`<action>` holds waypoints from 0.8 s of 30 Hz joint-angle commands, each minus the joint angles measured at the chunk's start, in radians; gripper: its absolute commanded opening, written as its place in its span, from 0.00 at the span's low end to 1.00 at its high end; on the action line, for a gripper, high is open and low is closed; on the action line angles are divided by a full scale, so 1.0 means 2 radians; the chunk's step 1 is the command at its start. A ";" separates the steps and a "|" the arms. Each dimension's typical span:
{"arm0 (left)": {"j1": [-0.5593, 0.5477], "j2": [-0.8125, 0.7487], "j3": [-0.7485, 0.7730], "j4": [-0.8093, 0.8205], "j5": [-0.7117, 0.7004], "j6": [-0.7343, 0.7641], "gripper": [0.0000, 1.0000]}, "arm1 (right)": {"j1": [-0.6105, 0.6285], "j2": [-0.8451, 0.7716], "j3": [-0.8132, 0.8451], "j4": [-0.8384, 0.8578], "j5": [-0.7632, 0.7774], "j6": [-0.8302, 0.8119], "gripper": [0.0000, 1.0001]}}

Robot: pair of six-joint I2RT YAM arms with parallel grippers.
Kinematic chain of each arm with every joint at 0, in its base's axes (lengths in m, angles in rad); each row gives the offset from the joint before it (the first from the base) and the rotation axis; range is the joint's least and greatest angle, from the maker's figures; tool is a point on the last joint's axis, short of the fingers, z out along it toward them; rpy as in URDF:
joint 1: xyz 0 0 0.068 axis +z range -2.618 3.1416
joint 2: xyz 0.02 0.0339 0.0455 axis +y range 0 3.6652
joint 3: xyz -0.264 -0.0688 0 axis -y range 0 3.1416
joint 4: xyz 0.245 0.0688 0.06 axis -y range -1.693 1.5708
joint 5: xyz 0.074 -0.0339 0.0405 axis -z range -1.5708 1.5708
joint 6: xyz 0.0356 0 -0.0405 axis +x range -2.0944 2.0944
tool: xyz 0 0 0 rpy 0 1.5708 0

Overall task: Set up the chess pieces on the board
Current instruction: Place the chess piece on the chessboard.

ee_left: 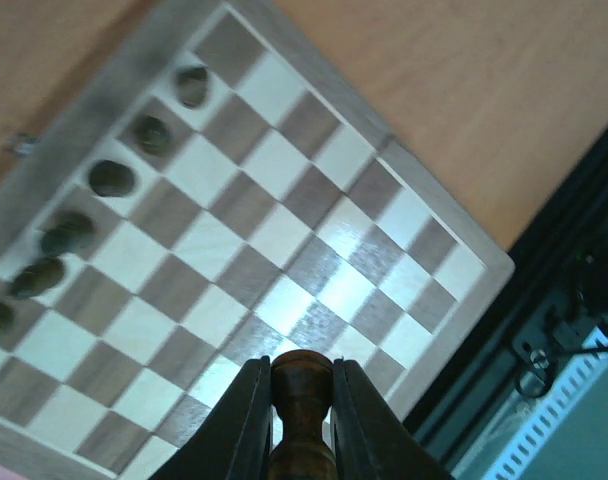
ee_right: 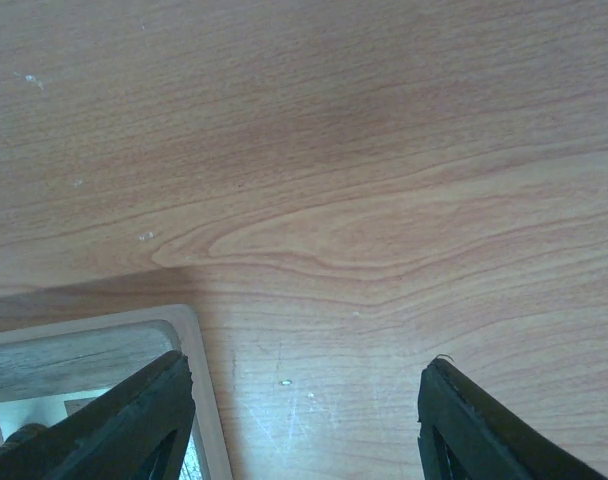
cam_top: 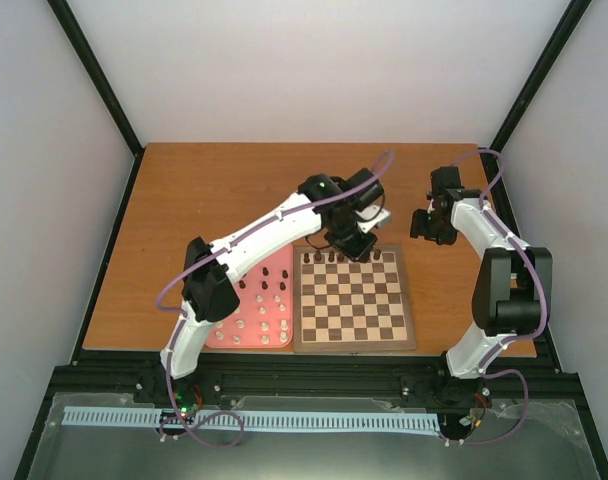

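Left wrist view: left gripper [ee_left: 302,368] is clenched on a dark brown chess piece [ee_left: 302,380], upright above the board [ee_left: 314,200], likely bound for the dark pieces [ee_left: 112,178] lining its far row; right gripper [ee_right: 304,400] hangs spread over the table [ee_right: 384,150] off the far right corner, out of the way.

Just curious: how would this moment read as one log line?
left end effector: shut on dark piece, above board | right end effector: open, over table
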 commanded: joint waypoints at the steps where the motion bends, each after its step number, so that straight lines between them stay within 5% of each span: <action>1: -0.027 -0.007 -0.018 -0.015 0.015 0.029 0.07 | -0.003 -0.019 -0.011 0.013 -0.004 0.008 0.61; 16: -0.061 0.076 -0.062 0.016 -0.065 0.032 0.08 | -0.003 -0.032 -0.024 0.019 -0.015 0.005 0.61; 24: -0.061 0.090 -0.066 0.042 -0.075 0.034 0.20 | -0.003 -0.034 -0.028 0.018 -0.015 0.005 0.61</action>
